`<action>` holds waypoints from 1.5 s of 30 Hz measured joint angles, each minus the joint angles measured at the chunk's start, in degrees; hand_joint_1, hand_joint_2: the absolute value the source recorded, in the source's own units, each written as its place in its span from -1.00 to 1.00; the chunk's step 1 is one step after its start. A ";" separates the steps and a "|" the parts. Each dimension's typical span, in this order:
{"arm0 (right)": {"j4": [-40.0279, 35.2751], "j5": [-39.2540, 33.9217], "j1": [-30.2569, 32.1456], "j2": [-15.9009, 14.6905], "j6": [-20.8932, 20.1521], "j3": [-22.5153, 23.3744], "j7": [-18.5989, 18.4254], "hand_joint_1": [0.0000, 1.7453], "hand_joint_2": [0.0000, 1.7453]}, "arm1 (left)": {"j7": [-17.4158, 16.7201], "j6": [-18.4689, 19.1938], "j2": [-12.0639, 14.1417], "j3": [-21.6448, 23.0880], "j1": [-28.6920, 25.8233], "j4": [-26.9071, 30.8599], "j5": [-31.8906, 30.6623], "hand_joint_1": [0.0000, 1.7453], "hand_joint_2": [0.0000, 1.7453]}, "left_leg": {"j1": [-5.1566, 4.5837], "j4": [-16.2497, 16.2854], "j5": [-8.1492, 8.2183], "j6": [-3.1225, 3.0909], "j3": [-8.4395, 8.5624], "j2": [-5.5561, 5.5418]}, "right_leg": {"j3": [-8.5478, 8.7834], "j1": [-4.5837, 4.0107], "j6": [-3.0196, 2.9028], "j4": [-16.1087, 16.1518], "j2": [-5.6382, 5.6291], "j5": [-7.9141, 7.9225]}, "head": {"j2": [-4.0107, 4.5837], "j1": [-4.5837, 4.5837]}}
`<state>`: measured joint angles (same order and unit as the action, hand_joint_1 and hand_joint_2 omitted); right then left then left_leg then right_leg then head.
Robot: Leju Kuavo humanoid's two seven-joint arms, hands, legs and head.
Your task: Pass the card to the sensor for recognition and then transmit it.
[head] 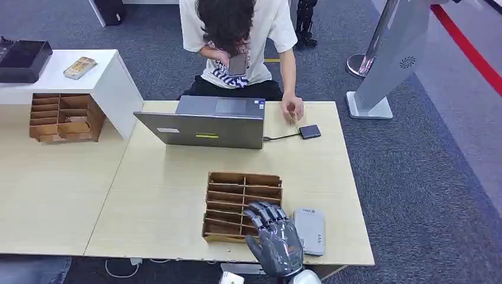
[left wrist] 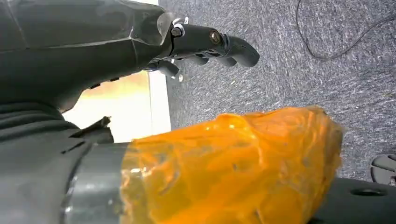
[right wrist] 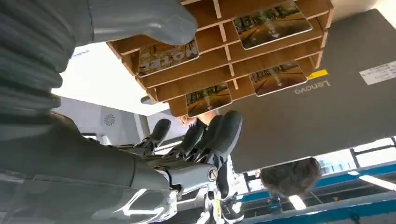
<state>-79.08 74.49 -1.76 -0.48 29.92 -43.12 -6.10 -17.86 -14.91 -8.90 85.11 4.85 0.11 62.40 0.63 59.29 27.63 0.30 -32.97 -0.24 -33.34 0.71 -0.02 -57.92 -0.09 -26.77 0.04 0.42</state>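
Hovering empty, fingers spread, right hand (head: 273,234) just over cards (right wrist: 272,17) in wooden rack (head: 243,204).

The pale wooden bench (head: 154,177) is carrying a laptop (head: 204,127). Nearer the robot than the laptop, a slotted wooden rack (head: 234,195) is sitting, a grey sensor (head: 309,231) just beside it. A small black box (head: 309,131) is lying near the laptop, cabled to it.

The right hand (head: 273,235) hides the near corner of the wooden rack (head: 237,195).
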 joint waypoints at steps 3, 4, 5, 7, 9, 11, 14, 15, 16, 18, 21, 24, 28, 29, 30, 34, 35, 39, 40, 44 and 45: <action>0.94 0.55 -0.13 0.52 0.00 0.50 -0.50 -0.20 1.00 | -0.02 0.00 0.00 0.00 -0.01 0.00 0.04 -1.00 -1.00 | 0.00 0.00 0.00 0.00 0.00 0.00 | 0.00 0.00 0.00 0.00 0.00 0.00 | 0.00 0.00; 1.16 0.63 -0.14 0.65 -0.02 0.70 -0.61 -0.16 1.00 | -0.06 0.00 0.00 0.00 0.00 0.00 0.07 -1.00 -1.00 | 0.00 0.00 0.00 0.00 0.00 0.00 | 0.00 0.00 0.00 0.00 0.00 0.00 | 0.02 0.00; 1.35 0.74 -0.15 0.79 -0.02 0.81 -0.92 0.00 1.00 | -0.09 0.00 0.00 0.00 0.00 0.00 0.11 -1.00 -1.00 | 0.00 0.00 0.00 0.00 0.00 0.00 | 0.00 0.00 0.00 0.00 0.00 0.00 | 0.00 0.00; 1.75 1.12 -0.16 0.98 -0.04 1.16 -1.29 0.08 1.00 | -0.17 0.00 0.00 0.02 0.00 0.00 0.20 -1.00 -1.00 | 0.00 0.00 0.00 0.00 0.00 0.00 | 0.00 0.00 0.00 0.00 0.00 0.00 | 0.00 0.00; 2.10 1.36 -0.14 1.29 -0.04 1.60 -1.70 0.04 1.00 | -0.26 0.00 0.02 0.04 0.00 0.00 0.20 -1.00 -1.00 | 0.00 0.00 0.00 0.00 0.00 0.00 | 0.00 0.00 0.00 0.00 0.00 0.00 | 0.00 0.00; 2.54 1.70 -0.15 1.62 -0.04 2.10 -2.30 0.00 1.00 | -0.63 0.00 0.02 0.09 0.00 0.00 0.17 -1.00 -1.00 | 0.00 0.00 0.00 0.00 0.00 0.00 | 0.00 0.00 0.00 0.00 0.00 0.00 | 0.02 0.00; 3.78 2.16 -0.22 2.42 -0.02 3.19 -3.30 0.00 1.00 | -0.87 0.00 0.02 0.15 0.00 0.00 -0.02 -1.00 -1.00 | 0.00 0.00 0.00 0.00 0.00 0.00 | 0.00 0.00 0.00 0.00 0.00 0.00 | 0.02 0.00; 4.24 2.34 -0.28 2.73 -0.02 3.60 -3.47 -0.04 1.00 | -0.94 0.00 0.02 0.20 0.00 0.00 -0.13 -1.00 -1.00 | 0.00 0.00 0.00 0.00 0.00 0.00 | 0.00 0.00 0.00 0.00 0.00 0.00 | 0.02 0.00; 4.55 2.47 -0.35 2.93 -0.02 3.85 -3.50 -0.16 1.00 | -1.05 0.00 0.04 0.22 0.00 0.00 -0.18 -1.00 -1.00 | 0.00 0.00 0.00 0.00 0.00 0.00 | 0.00 0.00 0.00 0.00 0.00 0.00 | 0.02 0.00; 5.16 2.58 -0.51 3.34 -0.06 4.48 -3.52 -0.22 1.00 | -1.07 0.00 0.04 0.31 0.00 0.00 -0.22 -1.00 -1.00 | 0.00 0.00 0.00 0.00 -0.01 0.00 | 0.00 0.00 0.00 0.00 0.00 0.00 | 0.02 0.00; 5.88 2.60 -1.01 3.65 -0.09 5.22 -3.56 -0.30 1.00 | -1.09 0.00 0.07 0.46 0.01 0.00 -0.37 -1.00 -1.00 | 0.00 0.00 0.00 0.00 0.00 0.00 | 0.00 0.00 0.00 0.00 0.00 0.00 | 0.02 0.00; 6.47 2.64 -1.27 3.87 -0.09 5.84 -3.74 -0.26 1.00 | -1.16 0.00 0.07 0.55 0.00 0.00 -0.48 -1.00 -1.00 | 0.00 0.00 0.00 0.00 -0.01 0.00 | 0.00 0.00 0.00 0.00 0.00 0.00 | 0.00 0.00; 7.27 2.75 -1.56 4.15 -0.09 6.51 -3.93 -0.24 1.00 | -1.20 0.00 0.09 0.63 0.01 0.00 -0.52 -1.00 -1.00 | 0.00 0.00 0.00 0.00 -0.01 0.00 | -0.01 0.00 0.00 0.00 0.00 0.00 | 0.02 0.00; 7.43 2.75 -1.64 4.17 -0.09 6.56 -3.93 -0.18 1.00 | -1.20 0.00 0.09 0.63 0.01 0.00 -0.52 -1.00 -1.00 | 0.00 0.00 0.00 0.00 -0.01 0.00 | -0.01 0.00 0.00 0.00 0.00 0.00 | 0.02 0.00; 7.63 2.75 -1.70 4.26 -0.09 6.60 -3.93 -0.18 1.00 | -1.20 0.00 0.09 0.63 0.00 0.00 -0.52 -1.00 -1.00 | 0.00 0.00 0.00 0.00 -0.01 0.00 | -0.01 0.00 0.00 0.00 0.00 0.00 | 0.02 0.00; 8.24 2.75 -1.93 4.41 -0.15 7.06 -3.98 0.52 1.00 | -1.20 0.00 0.09 0.68 0.00 0.00 -0.52 -1.00 -1.00 | 0.00 0.00 0.00 0.00 -0.01 0.00 | -0.01 0.00 0.00 0.00 0.00 0.00 | 0.02 0.00; 8.37 2.75 -1.95 4.44 -0.15 7.19 -3.98 0.60 1.00 | -1.20 0.00 0.09 0.70 0.00 0.00 -0.52 -1.00 -1.00 | 0.00 0.00 0.00 0.00 -0.01 0.00 | -0.01 0.00 0.00 0.00 0.00 0.00 | 0.02 0.00; 8.98 2.75 -2.12 4.61 -0.24 7.58 -4.00 0.84 1.00 | -1.20 0.00 0.09 0.72 0.01 0.00 -0.50 -1.00 -1.00 | 0.00 0.00 0.00 0.00 -0.01 0.00 | -0.01 0.00 0.00 0.00 0.00 0.00 | 0.02 0.00; 9.09 2.75 -2.15 4.63 -0.24 7.61 -4.00 0.84 1.00 | -1.20 0.00 0.09 0.72 0.00 0.00 -0.50 -1.00 -1.00 | 0.00 0.00 0.00 0.00 -0.02 0.00 | -0.01 0.00 0.00 0.00 0.00 0.00 | 0.02 0.00; 9.35 2.75 -2.20 4.79 -0.24 7.74 -3.98 0.96 1.00 | -1.20 0.00 0.09 0.77 0.01 0.00 -0.50 -1.00 -1.00 | 0.00 0.00 0.00 0.00 -0.02 0.00 | -0.01 0.00 0.00 0.00 0.00 0.00 | 0.00 0.00; 9.40 2.75 -2.22 4.81 -0.26 7.74 -3.98 0.96 1.00 | -1.20 0.00 0.11 0.79 0.00 0.00 -0.50 -1.00 -1.00 | 0.00 0.00 0.00 0.00 -0.02 0.00 | -0.01 0.00 0.00 0.00 0.00 0.00 | 0.00 0.00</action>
<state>-69.68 77.24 -3.98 4.33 29.66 -35.39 -10.08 -19.06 -14.91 -8.79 85.90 4.85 0.11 61.90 0.63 59.29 27.63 0.30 -32.98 -0.25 -33.35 0.71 -0.02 -57.92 -0.09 -26.77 0.05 0.42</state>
